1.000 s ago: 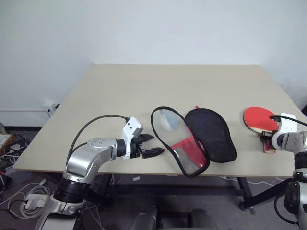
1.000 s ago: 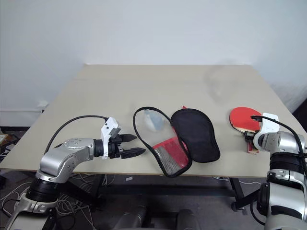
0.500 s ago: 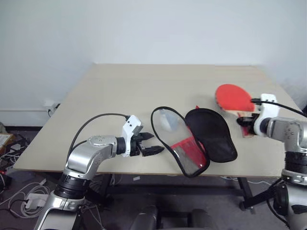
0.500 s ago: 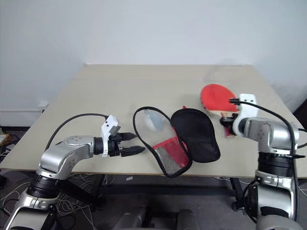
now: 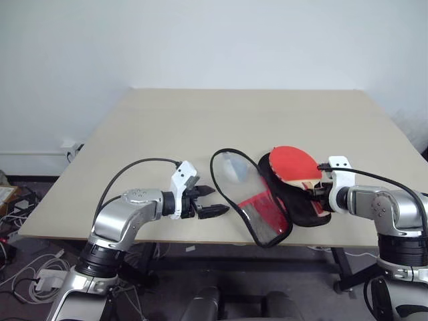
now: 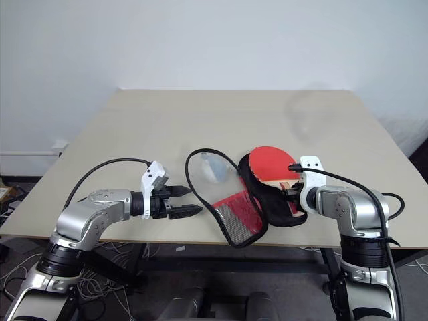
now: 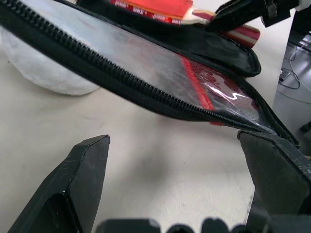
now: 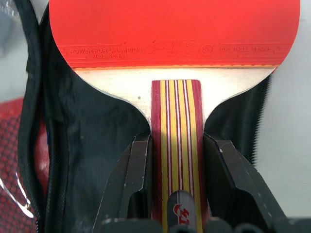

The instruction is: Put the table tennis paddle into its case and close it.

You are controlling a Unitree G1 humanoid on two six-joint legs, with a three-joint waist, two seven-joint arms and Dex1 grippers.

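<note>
Left gripper point(image 5: 212, 200) hovers with jaws wide apart just beside the left half of the open case point(image 5: 267, 197) on the counter point(image 5: 167, 127). Right gripper point(image 8: 176, 160) clamps the striped handle of the paddle point(image 5: 294, 164), holding its red face over the case's black right half.

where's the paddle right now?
In the left eye view, the table tennis paddle is right of centre, held by its handle in the right gripper, its red face over the black half of the open case.
</note>
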